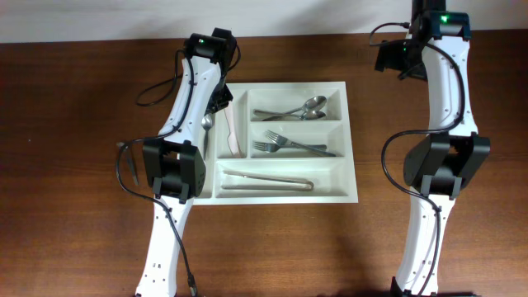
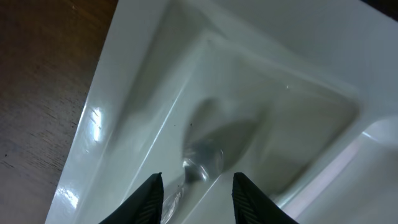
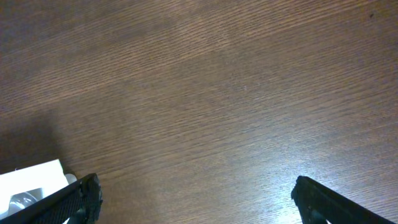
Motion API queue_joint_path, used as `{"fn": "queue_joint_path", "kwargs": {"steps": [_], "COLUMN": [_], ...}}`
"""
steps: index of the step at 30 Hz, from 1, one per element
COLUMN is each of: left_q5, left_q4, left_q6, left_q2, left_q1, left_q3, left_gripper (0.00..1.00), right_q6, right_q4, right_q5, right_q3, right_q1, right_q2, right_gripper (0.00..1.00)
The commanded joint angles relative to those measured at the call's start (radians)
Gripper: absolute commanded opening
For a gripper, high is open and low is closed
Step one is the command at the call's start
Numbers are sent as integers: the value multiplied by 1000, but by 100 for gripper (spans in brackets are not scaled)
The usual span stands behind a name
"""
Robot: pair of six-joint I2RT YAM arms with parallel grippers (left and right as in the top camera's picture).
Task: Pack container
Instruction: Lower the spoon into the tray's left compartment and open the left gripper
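The container [image 1: 289, 85] is a large white tray with five compartments in the middle of the table. My left gripper [image 1: 219, 103] hangs low over its far-left narrow compartment. In the left wrist view the left gripper [image 2: 199, 199] is open, and a metal spoon [image 2: 202, 165] lies in the compartment between the fingers, close to the left fingertip [image 2: 152, 196]. From overhead the same spoon [image 1: 207, 122] shows just beside the arm. My right gripper [image 1: 388, 58] is wide open over bare wood right of the tray, holding nothing [image 3: 196, 199].
Two spoons [image 1: 301, 110] lie in the upper right compartment, forks [image 1: 293, 146] in the one below, tongs [image 1: 268, 179] in the long front one, and a pale utensil [image 1: 231, 132] in the second narrow one. A tray corner [image 3: 31, 180] shows in the right wrist view.
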Motion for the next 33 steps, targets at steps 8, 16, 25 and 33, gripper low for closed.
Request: {"fn": "queue_joint_path", "kwargs": {"steps": [8,16,25,33], "left_q5": [9,-31,-174,-190], "left_q4": [-36,-76,-76,-76], "left_q6": [45,161,261,258], "left_q2": [6,-15,-39,-39], "left_q1": [51,92,202,340], "left_q3": [167,406,388,281], "left_gripper": [38,40,45,46], "right_q6": [-2,-2,-2,-2], "right_q4": [5,5,5,5], "right_q5": [9,9,9,9], "right_q3": [-4,-4,-4,-4], "right_q1": [-23,-22,-22,-22], "right_q2": [2,2,2,2], "right_gripper": [99,99,99,99]}}
